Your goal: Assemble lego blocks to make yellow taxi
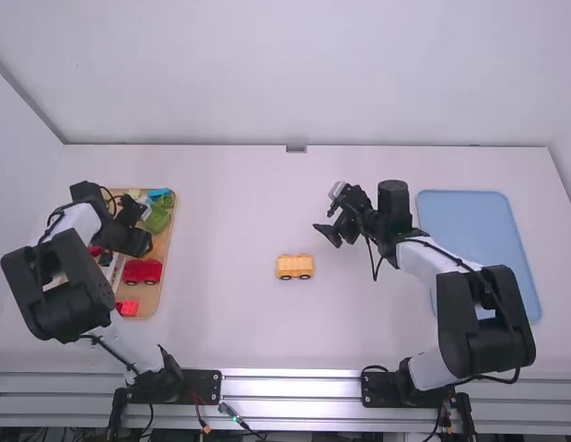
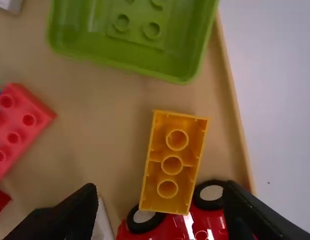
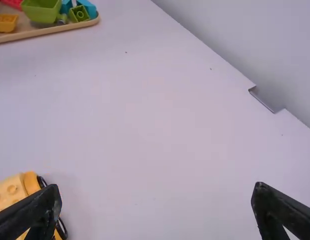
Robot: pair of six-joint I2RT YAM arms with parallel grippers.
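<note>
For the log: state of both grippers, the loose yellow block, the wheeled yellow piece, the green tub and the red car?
Left gripper: open, over the wooden tray.
Right gripper: open, fingers apart.
Loose yellow block: hollow side up.
Wheeled yellow piece: on its wheels.
Green tub: open side up.
Red car: wheels attached.

Checked high view and both wrist views from my remote station. I can read no text, label, brand, number or sign.
</note>
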